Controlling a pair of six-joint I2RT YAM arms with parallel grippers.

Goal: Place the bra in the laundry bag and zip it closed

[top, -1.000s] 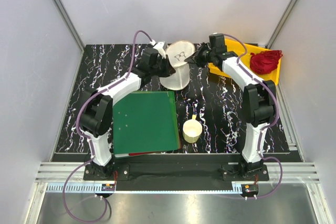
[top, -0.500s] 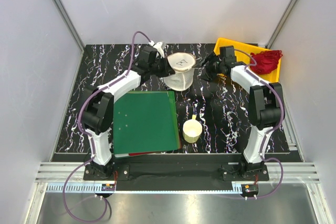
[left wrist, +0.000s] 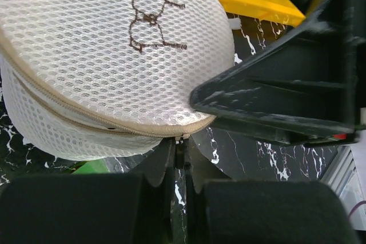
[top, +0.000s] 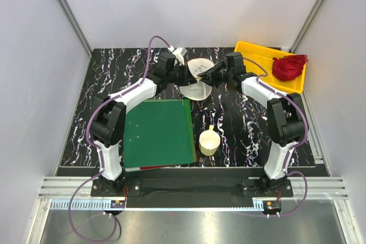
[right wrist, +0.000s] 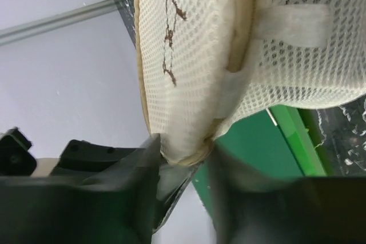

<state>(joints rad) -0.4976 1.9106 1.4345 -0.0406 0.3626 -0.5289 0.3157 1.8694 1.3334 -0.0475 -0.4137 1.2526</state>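
Held between grippers: laundry bag; left gripper pinched shut on zipper rim; right gripper half-open astride opposite rim, grip not confirmed; bra unseen

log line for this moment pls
left fingers: shut on laundry bag rim | right fingers: closing on opposite rim | zipper: closed where visible

The bag is far centre on the table, with the left gripper at its left rim and the right gripper at its right. The folder lies nearer, left of centre, with the cup just right of it. The tray sits far right, the garment in it.
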